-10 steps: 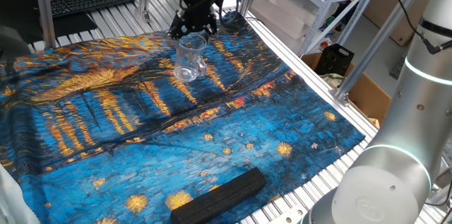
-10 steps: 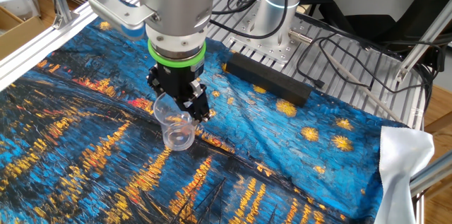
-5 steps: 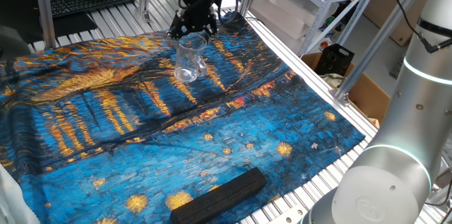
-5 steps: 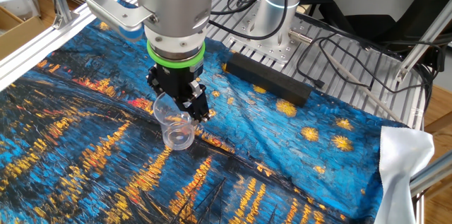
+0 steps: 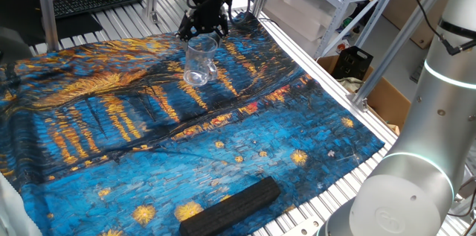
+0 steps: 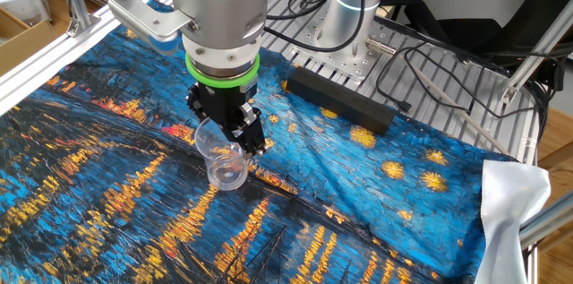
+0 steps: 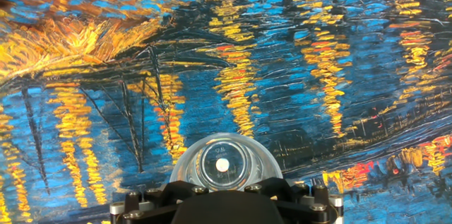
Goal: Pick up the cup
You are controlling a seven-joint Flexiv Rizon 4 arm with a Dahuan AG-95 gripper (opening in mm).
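Hand view: the cup (image 7: 223, 164) is sitting between the fingers, seen straight down its mouth to the thick base. Fixed views are showing the gripper (image 6: 227, 133) clenching the tumbler's rim, with its base hanging well above the painted cloth (image 5: 245, 139). Over the past second the cup's position is hardly changing, suggesting the grasp is secured and lifting is already done. The black block (image 5: 232, 205) is lying well apart.
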